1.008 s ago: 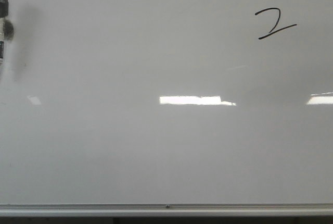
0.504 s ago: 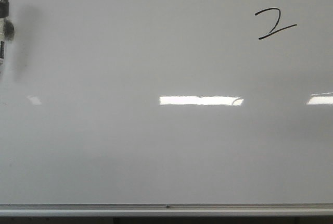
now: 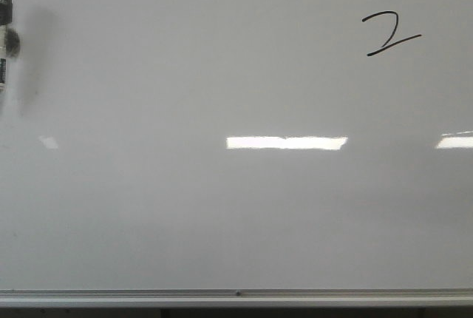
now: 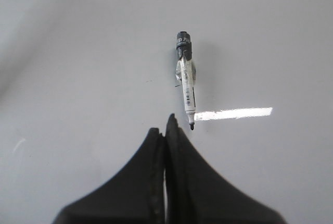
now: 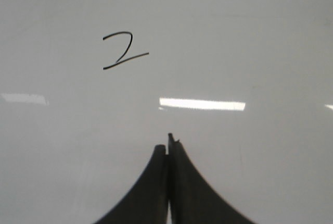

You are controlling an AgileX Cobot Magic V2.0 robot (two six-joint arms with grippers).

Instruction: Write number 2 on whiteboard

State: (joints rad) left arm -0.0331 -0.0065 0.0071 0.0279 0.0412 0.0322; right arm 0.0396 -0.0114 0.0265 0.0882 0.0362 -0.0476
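You have the number 2 (image 3: 392, 34) sitting high on the right side of the whiteboard (image 3: 236, 207) in the front view, a thin black stroke with a curved top and a long base line slanting up to the right. The right wrist view shows the same number 2 (image 5: 125, 51) ahead of the right gripper (image 5: 168, 146) and off to one side of it, well apart from the tips. That gripper has its two dark fingers pressed together with nothing between them.

Look at the left wrist view and you find the left gripper (image 4: 165, 127) likewise pressed together and holding nothing. Just beyond its tips lies a marker (image 4: 186, 81), white-barrelled with a dark end, its uncapped tip pointing towards the fingers and near them but not touching. In the front view only a sliver of that marker (image 3: 4, 37) shows at the far left edge, with a soft grey shadow beside it.

A silver rail (image 3: 236, 297) runs along the board's lower edge, and bright strips of reflected light (image 3: 286, 143) cross the glossy surface.
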